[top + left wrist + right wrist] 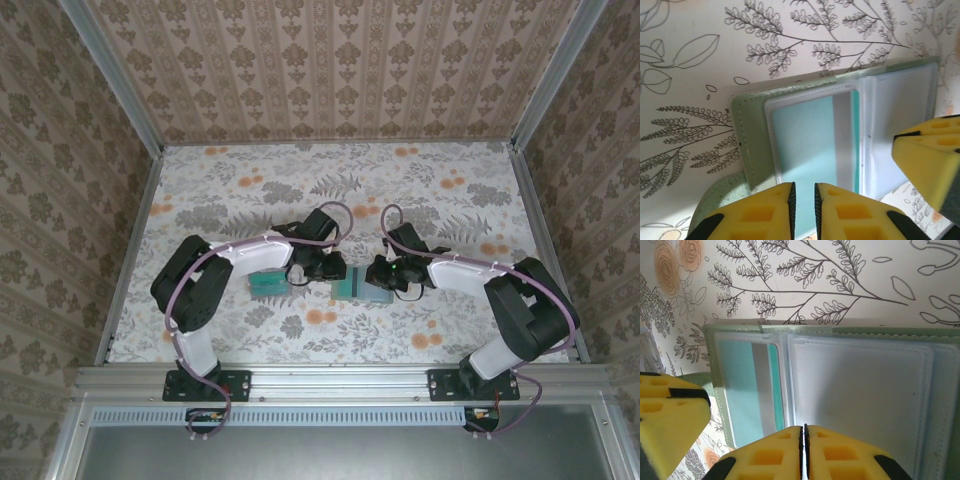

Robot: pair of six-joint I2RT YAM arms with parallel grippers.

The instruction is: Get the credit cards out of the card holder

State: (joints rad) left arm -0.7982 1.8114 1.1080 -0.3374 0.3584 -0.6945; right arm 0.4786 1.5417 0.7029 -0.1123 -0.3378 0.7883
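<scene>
Floral cloth is covering the desk [400, 180], where we are seeing the card holder [746, 150] lying open, stitched pale-green with clear sleeves, one holding a teal credit card [805, 145]. Our left claw [803, 195] is standing a slit apart over that card; our right claw [804, 435] is parting its pads over the neighbouring sleeve.

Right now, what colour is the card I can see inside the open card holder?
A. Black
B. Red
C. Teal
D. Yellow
C: a teal card with a grey stripe shows through the clear plastic of the open green card holder.
</scene>
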